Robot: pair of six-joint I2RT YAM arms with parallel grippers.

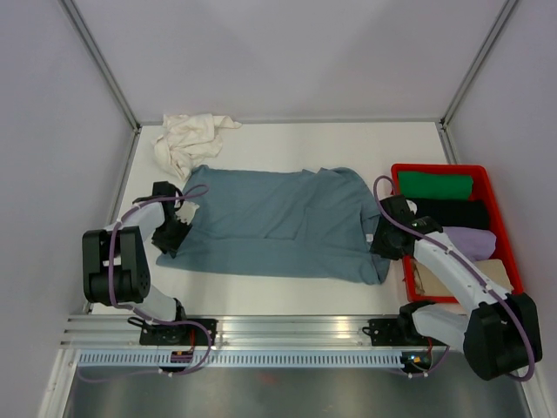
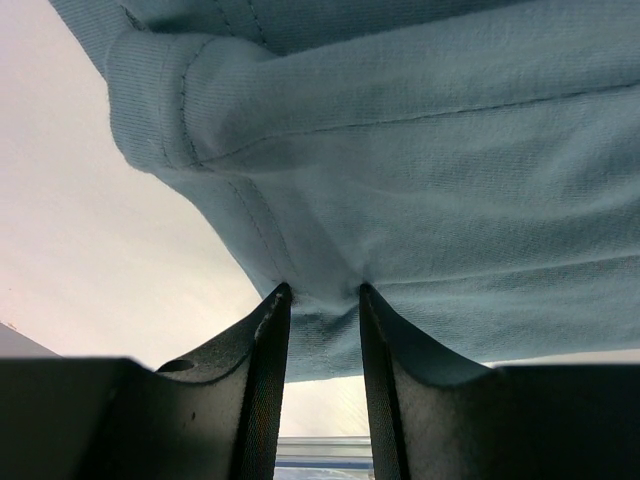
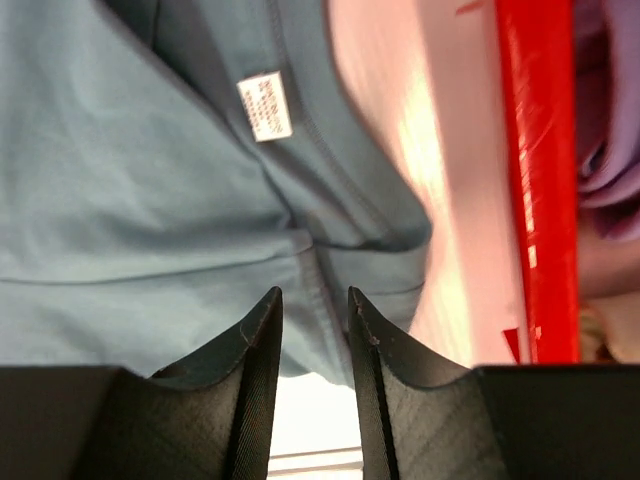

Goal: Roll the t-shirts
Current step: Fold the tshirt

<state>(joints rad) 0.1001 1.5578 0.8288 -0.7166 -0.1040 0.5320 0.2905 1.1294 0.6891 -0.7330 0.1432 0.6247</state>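
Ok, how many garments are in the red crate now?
4, in a row in the red crate: green one at the far end, then black one, lavender one, and tan one nearest, partly behind the right arm. More may be hidden under it.

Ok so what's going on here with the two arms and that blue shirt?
Two robot arms are working on a dusty blue-grey cotton t-shirt lying flat on the white table. The left end effector pinches the shirt's edge. The right end effector sits with fingers parted over the opposite end, beside the red plastic crate of folded clothes. No roll is started yet. A crumpled cream-white t-shirt lies at the far-left corner.
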